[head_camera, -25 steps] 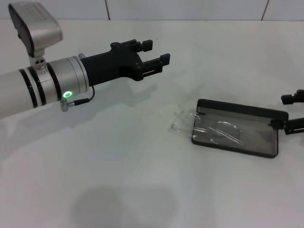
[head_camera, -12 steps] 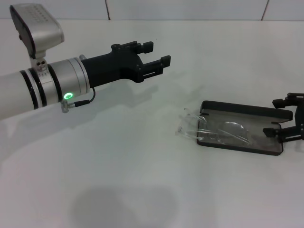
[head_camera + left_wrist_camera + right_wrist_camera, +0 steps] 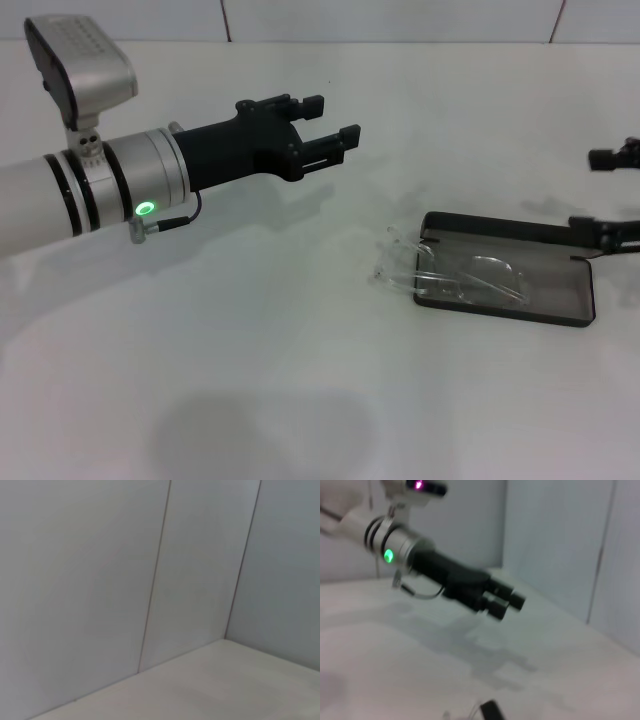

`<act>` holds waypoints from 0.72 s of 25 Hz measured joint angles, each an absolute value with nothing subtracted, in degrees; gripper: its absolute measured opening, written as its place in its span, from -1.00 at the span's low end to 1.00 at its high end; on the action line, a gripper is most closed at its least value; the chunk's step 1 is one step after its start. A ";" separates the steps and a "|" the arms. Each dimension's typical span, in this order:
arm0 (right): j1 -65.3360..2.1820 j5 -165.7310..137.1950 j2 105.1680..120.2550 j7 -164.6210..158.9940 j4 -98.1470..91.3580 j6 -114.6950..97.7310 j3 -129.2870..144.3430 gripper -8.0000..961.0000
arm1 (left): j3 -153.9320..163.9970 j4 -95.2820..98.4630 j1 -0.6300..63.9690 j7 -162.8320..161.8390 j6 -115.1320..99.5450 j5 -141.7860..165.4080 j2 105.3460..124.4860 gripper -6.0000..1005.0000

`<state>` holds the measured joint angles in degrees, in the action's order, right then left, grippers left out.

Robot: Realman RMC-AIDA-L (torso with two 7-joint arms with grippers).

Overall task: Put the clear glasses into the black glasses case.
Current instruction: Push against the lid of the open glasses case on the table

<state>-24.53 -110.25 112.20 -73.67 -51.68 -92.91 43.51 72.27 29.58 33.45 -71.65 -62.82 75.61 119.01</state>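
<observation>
Glasses (image 3: 440,272) lie half out of the case (image 3: 560,305), centre right; left tool (image 3: 330,125) spread, right tool (image 3: 612,200) likewise: nudge them fully inside.

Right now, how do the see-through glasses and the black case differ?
The clear glasses are transparent and almost vanish against the white table; the black glasses case is dark and opaque. The case is longer and lies open and flat, while the glasses sit partly inside it, one end sticking out over its edge. Neither is held.
</observation>
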 joint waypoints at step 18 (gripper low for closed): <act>-20.79 -112.44 113.04 -74.92 -50.48 -81.47 41.60 0.81 | 72.44 29.17 31.42 -74.70 -62.81 93.16 119.66 0.33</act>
